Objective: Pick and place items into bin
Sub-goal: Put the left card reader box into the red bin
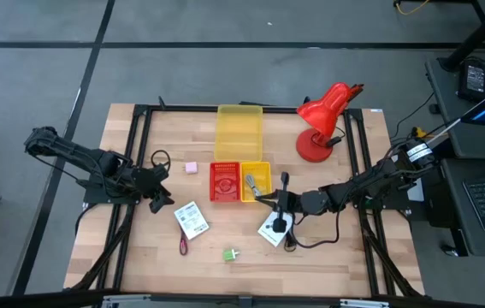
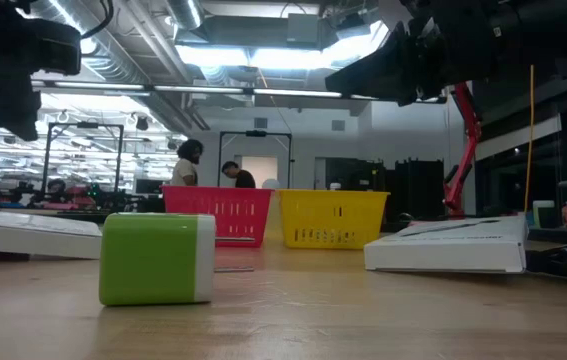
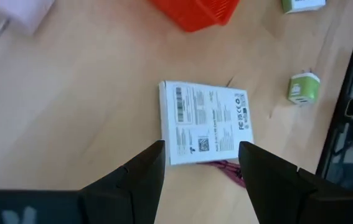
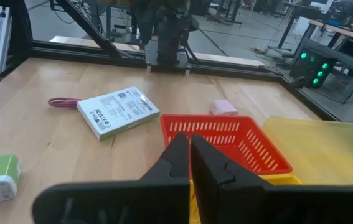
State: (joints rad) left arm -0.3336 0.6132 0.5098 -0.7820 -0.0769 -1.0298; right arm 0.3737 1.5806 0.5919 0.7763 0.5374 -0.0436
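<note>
My left gripper [image 1: 161,198] stands open above the table at the left. A white printed packet [image 3: 204,121] lies flat beyond its fingertips, and a dark red looped cord [image 3: 229,169] pokes out from under the packet's edge. A pink cube [image 1: 191,168], a green block [image 1: 229,254], a second white packet [image 1: 274,229] and a black cable [image 1: 304,242] lie loose on the wood. My right gripper [image 4: 190,149] is shut with nothing in it and hovers level by the near side of the small red bin [image 4: 226,143] and the small yellow bin [image 1: 255,181].
A long yellow bin [image 1: 239,133] stands behind the two small bins. A red desk lamp [image 1: 323,120] stands at the back right. A black frame [image 1: 139,154] runs along the table's sides. There is bare wood along the near edge, around the green block [image 2: 156,257].
</note>
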